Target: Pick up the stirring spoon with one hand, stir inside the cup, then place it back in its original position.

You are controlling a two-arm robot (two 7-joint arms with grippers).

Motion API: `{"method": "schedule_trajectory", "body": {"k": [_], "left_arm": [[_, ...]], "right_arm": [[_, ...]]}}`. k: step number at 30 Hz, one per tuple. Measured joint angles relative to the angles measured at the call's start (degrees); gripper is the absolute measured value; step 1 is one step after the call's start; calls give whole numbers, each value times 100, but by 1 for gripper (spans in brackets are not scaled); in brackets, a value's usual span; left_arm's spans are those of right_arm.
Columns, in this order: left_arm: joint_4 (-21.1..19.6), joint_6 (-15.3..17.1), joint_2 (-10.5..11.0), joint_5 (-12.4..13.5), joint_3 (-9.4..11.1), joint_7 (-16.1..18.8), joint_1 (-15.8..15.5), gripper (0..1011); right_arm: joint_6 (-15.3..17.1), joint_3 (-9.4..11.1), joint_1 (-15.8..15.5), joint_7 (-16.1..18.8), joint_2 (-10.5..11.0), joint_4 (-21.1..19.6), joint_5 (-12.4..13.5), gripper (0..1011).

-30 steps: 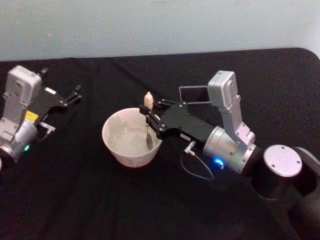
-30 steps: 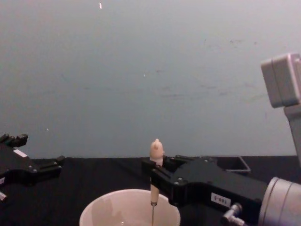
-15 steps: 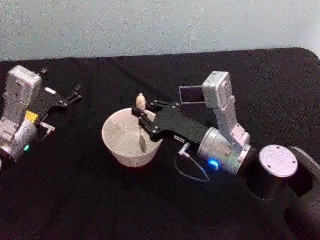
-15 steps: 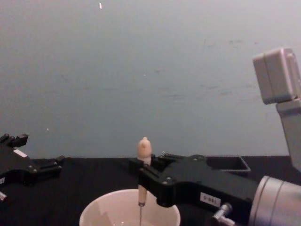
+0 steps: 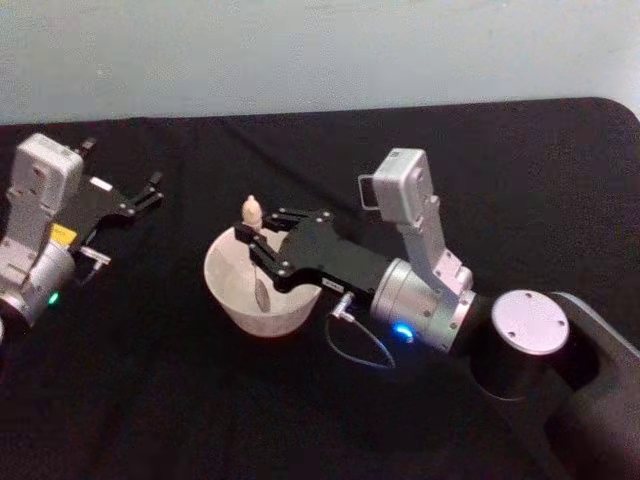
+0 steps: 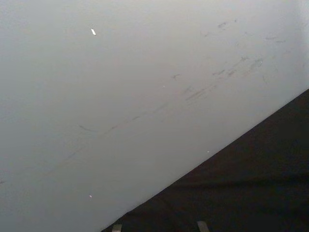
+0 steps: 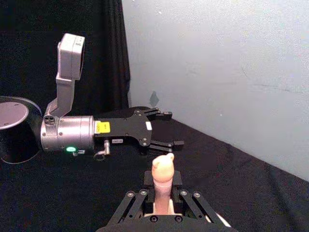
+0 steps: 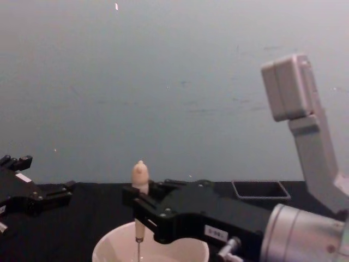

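The right pincer (image 5: 256, 238) is grasping the stirring spoon (image 5: 251, 212) by its handle, holding it upright with the bowl dipping inside the cup (image 5: 235, 312), toward the cup's left side. The left pincer (image 5: 153, 188) is sitting released, well left of the cup.

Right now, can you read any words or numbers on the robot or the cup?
On the right gripper, a white label: dark characters, too blurred to read.
On the left gripper, a yellow sticker: too small to read.
On the cup: no writing to be seen.
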Motion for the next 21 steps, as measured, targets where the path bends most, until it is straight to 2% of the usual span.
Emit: {"method": "schedule_trajectory", "body": {"k": [11, 21], "left_arm": [[0, 0, 0, 0, 0, 0, 0, 1001], [0, 0, 0, 0, 0, 0, 0, 1001]], "right_arm": [[-59, -23, 227, -120, -235, 294, -74, 217], [-112, 77, 350, -276, -349, 503, -185, 217]]}}
